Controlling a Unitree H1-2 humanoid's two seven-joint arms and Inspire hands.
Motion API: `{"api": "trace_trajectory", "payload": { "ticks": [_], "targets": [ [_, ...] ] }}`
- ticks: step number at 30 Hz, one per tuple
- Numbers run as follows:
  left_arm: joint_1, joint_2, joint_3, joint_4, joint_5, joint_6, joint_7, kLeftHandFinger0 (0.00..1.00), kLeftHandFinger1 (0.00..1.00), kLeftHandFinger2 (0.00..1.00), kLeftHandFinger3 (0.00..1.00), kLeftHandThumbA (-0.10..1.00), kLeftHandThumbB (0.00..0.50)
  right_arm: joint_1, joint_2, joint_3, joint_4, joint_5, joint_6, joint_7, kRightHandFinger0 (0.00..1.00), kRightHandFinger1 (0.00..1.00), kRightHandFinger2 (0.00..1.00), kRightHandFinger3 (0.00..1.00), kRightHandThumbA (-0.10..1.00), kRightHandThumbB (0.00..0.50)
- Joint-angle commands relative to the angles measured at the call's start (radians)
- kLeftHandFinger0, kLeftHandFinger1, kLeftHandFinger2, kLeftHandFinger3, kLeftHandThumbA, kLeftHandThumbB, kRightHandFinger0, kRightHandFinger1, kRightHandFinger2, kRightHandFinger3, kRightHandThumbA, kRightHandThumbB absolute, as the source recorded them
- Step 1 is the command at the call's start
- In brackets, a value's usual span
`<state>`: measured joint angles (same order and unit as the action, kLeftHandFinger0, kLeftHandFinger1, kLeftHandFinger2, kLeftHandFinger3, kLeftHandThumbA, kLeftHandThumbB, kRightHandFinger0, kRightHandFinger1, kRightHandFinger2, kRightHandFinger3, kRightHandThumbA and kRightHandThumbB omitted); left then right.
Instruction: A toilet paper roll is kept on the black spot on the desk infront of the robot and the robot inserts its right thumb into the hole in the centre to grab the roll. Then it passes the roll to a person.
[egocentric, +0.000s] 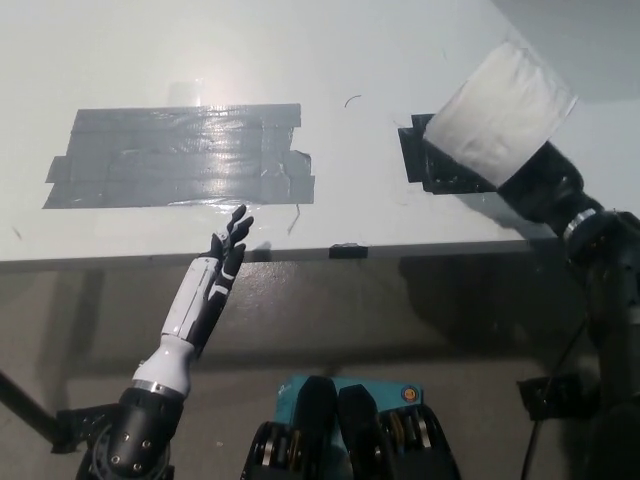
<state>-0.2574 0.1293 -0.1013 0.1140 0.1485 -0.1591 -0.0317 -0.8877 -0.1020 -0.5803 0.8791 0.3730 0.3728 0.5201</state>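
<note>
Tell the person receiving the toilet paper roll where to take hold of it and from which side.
Grip the toilet paper roll around its bare white outer wall near the far end, coming from the upper side of the picture. The black right robot hand covers the near lower end, so only that wall and far end are free. The white left robot hand rests open by the desk edge.

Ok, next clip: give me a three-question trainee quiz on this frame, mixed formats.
1. True or false: the toilet paper roll rests flat on the black spot.
2. Which hand carries the roll? A) white left hand B) black right hand
3. Fill in: the large patch of grey tape lies on the ____.

Key: 1 false, the roll is lifted, tilted above the spot. 2 B; the left hand rests open by the desk's near edge. 3 desk.
</note>
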Motion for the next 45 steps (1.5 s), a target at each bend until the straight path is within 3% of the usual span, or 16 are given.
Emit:
{"api": "trace_trajectory", "payload": {
  "ticks": [1, 4, 8, 11, 20, 24, 26, 29, 31, 34, 35, 41, 45],
  "targets": [
    [-0.063, 0.010, 0.010, -0.029, -0.004, 0.001, -0.013, 1.00, 1.00, 1.00, 1.00, 1.00, 0.098, -0.070, -0.004, 0.101, -0.294, 0.407, 0.097, -0.029, 0.00, 0.54, 0.93, 1.00, -0.10, 0.109],
    [-0.060, 0.011, 0.008, -0.029, -0.002, -0.008, -0.013, 1.00, 1.00, 1.00, 1.00, 1.00, 0.098, -0.073, -0.013, 0.144, -0.328, 0.454, 0.097, -0.053, 0.00, 0.54, 0.95, 1.00, -0.10, 0.080],
    [-0.050, 0.011, 0.008, -0.035, -0.005, -0.005, -0.015, 1.00, 1.00, 1.00, 1.00, 1.00, 0.105, -0.078, -0.022, 0.178, -0.329, 0.477, 0.097, -0.079, 0.00, 0.51, 0.89, 1.00, -0.10, 0.114],
    [-0.046, 0.010, 0.007, -0.037, -0.008, 0.000, -0.018, 1.00, 1.00, 1.00, 1.00, 1.00, 0.103, -0.075, -0.025, 0.202, -0.344, 0.496, 0.097, -0.124, 0.00, 0.51, 0.88, 1.00, -0.10, 0.087],
    [0.000, 0.007, -0.001, -0.051, -0.010, -0.015, -0.020, 1.00, 1.00, 1.00, 1.00, 1.00, 0.084, -0.044, -0.033, 0.262, -0.380, 0.500, 0.097, -0.210, 0.00, 0.44, 0.87, 1.00, -0.10, 0.082],
    [0.016, 0.011, -0.002, -0.055, -0.007, -0.010, -0.023, 1.00, 1.00, 1.00, 1.00, 1.00, 0.092, -0.059, -0.039, 0.303, -0.379, 0.388, 0.097, -0.264, 0.00, 0.46, 0.86, 1.00, -0.10, 0.080],
    [0.015, 0.013, -0.003, -0.049, -0.005, -0.022, -0.025, 1.00, 1.00, 1.00, 1.00, 1.00, 0.092, -0.087, -0.045, 0.318, -0.350, 0.314, 0.097, -0.295, 0.03, 0.49, 0.87, 0.99, -0.10, 0.101],
    [0.021, 0.013, -0.002, -0.048, -0.004, -0.020, -0.027, 1.00, 1.00, 1.00, 1.00, 1.00, 0.105, -0.123, -0.057, 0.351, -0.303, 0.231, 0.090, -0.294, 0.05, 0.53, 0.92, 1.00, -0.10, 0.087],
    [0.023, 0.013, -0.002, -0.047, -0.003, -0.027, -0.028, 1.00, 1.00, 1.00, 1.00, 1.00, 0.102, -0.148, -0.072, 0.402, -0.257, 0.157, 0.046, -0.302, 0.08, 0.59, 0.97, 1.00, -0.10, 0.125],
    [0.019, 0.013, -0.002, -0.051, -0.003, -0.020, -0.031, 1.00, 1.00, 1.00, 1.00, 1.00, 0.098, -0.187, -0.085, 0.459, -0.209, 0.077, 0.013, -0.340, 0.05, 0.57, 0.94, 1.00, -0.10, 0.145],
    [0.016, 0.014, -0.002, -0.051, -0.002, -0.019, -0.032, 1.00, 1.00, 1.00, 1.00, 1.00, 0.099, -0.213, -0.100, 0.543, -0.183, -0.040, -0.037, -0.385, 0.04, 0.54, 0.94, 1.00, -0.10, 0.192],
    [0.009, 0.014, -0.001, -0.057, 0.000, -0.011, -0.039, 1.00, 1.00, 1.00, 1.00, 1.00, 0.099, -0.295, -0.129, 0.737, -0.073, -0.248, -0.124, -0.436, 0.14, 0.68, 1.00, 1.00, -0.10, 0.183],
    [0.002, 0.014, -0.001, -0.061, -0.003, 0.002, -0.043, 1.00, 1.00, 1.00, 1.00, 1.00, 0.113, -0.348, -0.137, 0.836, -0.009, -0.338, -0.142, -0.466, 0.14, 0.66, 1.00, 0.98, -0.10, 0.182]
  ]
}}
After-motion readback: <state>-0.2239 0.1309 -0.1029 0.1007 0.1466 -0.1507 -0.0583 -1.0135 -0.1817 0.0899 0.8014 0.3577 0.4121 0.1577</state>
